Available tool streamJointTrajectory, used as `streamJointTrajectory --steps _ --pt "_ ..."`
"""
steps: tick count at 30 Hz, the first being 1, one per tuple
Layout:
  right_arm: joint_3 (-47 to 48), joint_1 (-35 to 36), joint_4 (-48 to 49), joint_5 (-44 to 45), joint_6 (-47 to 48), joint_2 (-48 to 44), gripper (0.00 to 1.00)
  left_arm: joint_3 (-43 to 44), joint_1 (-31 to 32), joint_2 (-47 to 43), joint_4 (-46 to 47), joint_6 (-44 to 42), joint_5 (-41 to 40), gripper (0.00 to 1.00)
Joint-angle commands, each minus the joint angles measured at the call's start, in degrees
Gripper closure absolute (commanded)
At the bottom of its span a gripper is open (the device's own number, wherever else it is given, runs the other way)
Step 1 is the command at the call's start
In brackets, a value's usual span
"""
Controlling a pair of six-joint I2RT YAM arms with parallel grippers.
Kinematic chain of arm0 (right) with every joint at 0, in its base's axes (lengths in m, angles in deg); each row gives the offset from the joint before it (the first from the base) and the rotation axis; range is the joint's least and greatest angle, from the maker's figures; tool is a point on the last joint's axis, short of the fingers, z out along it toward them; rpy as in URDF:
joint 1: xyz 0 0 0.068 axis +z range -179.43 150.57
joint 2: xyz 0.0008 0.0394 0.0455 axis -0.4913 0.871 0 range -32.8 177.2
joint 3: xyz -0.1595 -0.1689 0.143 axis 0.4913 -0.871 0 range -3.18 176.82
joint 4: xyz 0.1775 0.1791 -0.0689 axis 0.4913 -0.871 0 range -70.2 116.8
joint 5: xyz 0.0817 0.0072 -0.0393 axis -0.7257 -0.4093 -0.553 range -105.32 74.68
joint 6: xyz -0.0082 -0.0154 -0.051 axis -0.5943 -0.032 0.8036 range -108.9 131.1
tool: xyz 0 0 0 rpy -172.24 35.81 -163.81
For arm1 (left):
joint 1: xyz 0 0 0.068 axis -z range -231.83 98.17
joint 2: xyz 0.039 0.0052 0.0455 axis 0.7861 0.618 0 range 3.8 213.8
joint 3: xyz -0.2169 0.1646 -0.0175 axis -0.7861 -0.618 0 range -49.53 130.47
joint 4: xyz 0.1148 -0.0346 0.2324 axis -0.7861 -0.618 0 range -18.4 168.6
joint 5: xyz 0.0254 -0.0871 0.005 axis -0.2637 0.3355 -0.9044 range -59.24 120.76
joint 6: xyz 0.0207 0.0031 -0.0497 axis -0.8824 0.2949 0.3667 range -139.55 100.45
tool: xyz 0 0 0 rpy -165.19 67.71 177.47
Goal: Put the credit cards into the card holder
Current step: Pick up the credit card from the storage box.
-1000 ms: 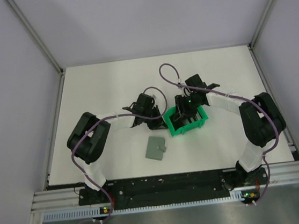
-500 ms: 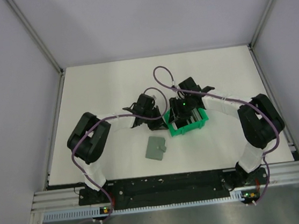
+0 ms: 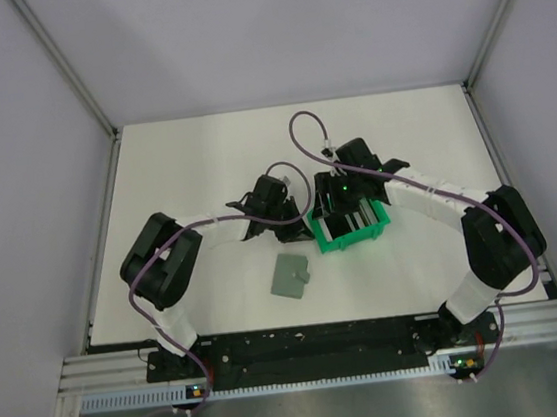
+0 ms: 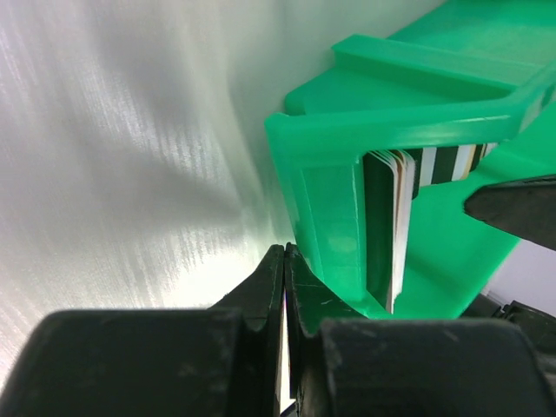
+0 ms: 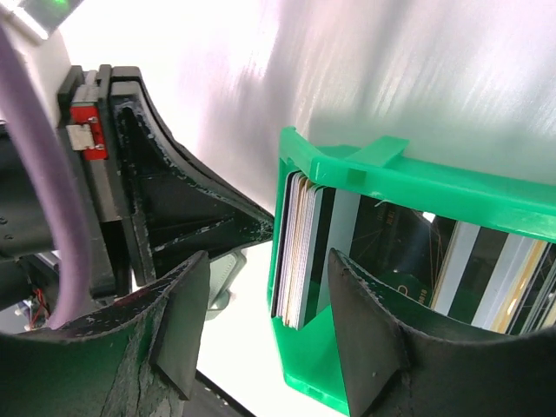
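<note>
Right gripper [image 5: 268,261], jaws spread, straddles the credit cards [image 5: 300,217] standing in the green bin [image 5: 417,187], apparently to pinch one, the clenched left gripper [image 4: 284,256] beside the bin likely bracing it, card holder [image 3: 289,276] lying apart.

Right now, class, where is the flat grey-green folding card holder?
In the top view, the grey-green card holder lies flat on the white table, left of centre toward the near edge, just near-left of the bright green plastic bin and apart from it.
</note>
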Motion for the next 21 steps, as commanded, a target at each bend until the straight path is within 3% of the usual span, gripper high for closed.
streamJointTrajectory --steps 1,21 --pt "1.97 0.18 1.49 0.69 -0.87 -0.03 0.43 -0.04 0.08 -3.28 2.39 -0.72 0.30 0.96" --pt "-1.81 0.00 6.41 -1.50 -4.03 4.72 0.43 0.05 0.08 -3.10 2.65 -0.10 0.13 0.96"
